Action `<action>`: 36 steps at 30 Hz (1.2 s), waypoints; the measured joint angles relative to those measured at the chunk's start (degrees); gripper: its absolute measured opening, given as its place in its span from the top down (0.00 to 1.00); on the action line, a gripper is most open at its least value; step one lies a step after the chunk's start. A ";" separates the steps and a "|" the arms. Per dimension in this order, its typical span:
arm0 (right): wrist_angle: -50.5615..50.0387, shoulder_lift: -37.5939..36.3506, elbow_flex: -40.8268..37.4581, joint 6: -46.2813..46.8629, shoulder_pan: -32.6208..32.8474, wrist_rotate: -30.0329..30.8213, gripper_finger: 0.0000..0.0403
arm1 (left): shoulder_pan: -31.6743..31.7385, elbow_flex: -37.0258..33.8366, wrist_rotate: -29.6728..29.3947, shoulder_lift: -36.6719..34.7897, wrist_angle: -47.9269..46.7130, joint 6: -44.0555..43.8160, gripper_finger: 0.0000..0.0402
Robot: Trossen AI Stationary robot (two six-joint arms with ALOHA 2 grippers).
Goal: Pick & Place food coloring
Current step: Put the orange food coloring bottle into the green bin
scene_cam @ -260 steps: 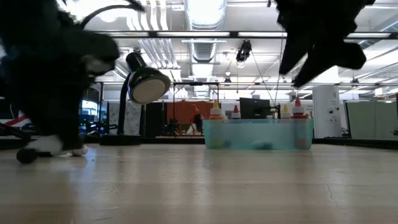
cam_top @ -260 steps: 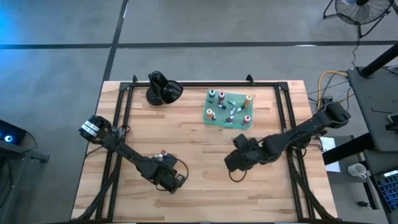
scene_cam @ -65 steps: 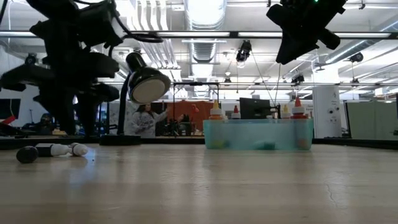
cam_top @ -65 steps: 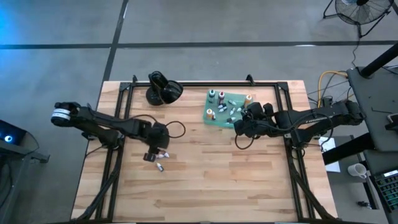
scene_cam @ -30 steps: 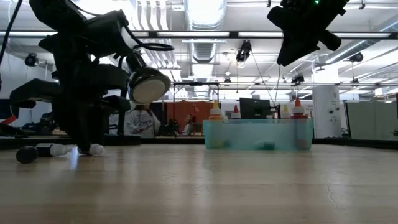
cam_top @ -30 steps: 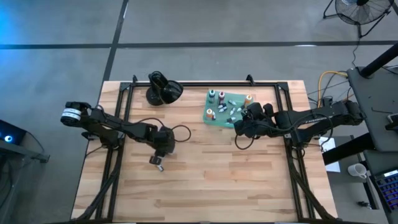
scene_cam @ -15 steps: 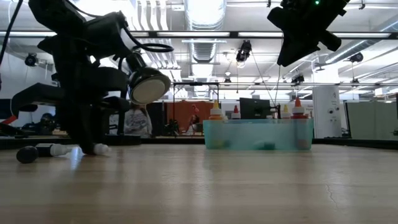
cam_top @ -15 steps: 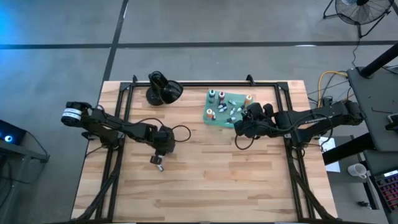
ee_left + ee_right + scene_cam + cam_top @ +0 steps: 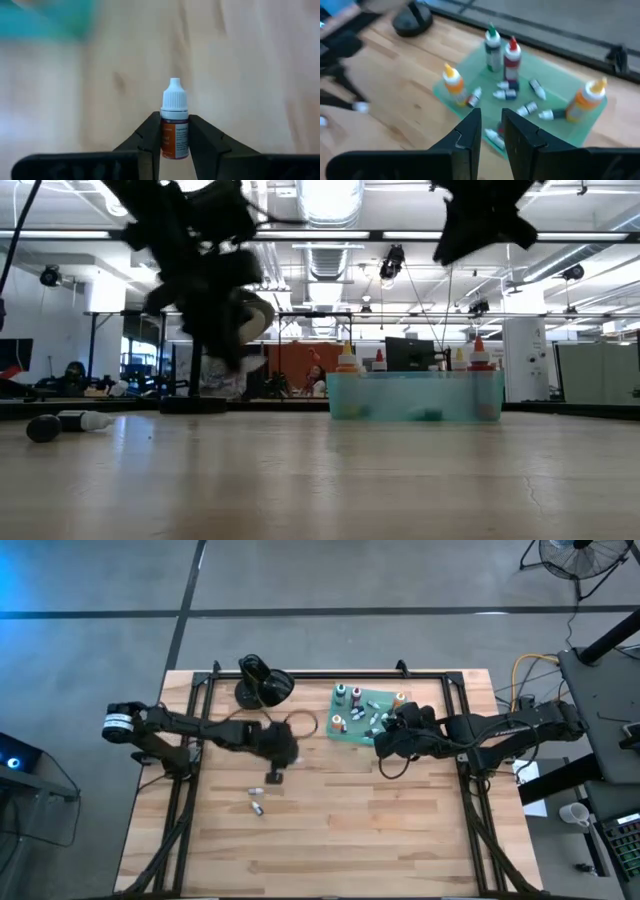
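Note:
My left gripper hangs above the table's middle left, shut on a tiny food coloring bottle with a white cap and an orange label. Two more small bottles lie on their sides on the wood nearer the front; the low view shows them too. The teal-green tray at the far middle holds several more bottles, some upright, some lying down. My right gripper hovers slightly open over the tray's near right edge, touching nothing. My left gripper pinches the bottle's labelled body between its two fingers, one on each side. The white cap sticks out past the fingertips, so the bottle lies along the fingers. The fingers slant downward and the bottle is lifted clear of the table.
A glossy black rounded object stands at the far left of the tray. Black frame rails run along the table's far and side edges. Bare wood stretches across the near half.
My left gripper has risen from the table with the bottle, lifting it clear, and has gone toward the far edge and a little to the right, toward the tray. The other two bottles have stayed lying where they were.

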 joint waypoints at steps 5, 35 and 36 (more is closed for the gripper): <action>-0.99 -0.38 5.22 -6.52 0.89 3.66 0.83 | 5.65 6.89 0.22 0.24 2.64 1.09 0.86; -20.77 -1.40 8.23 12.20 9.39 5.77 0.83 | 8.71 76.27 -4.80 54.74 -20.01 -5.22 0.86; -20.78 -1.38 8.12 12.26 9.39 5.78 0.83 | 8.68 76.88 -4.92 55.34 -19.95 -5.98 0.86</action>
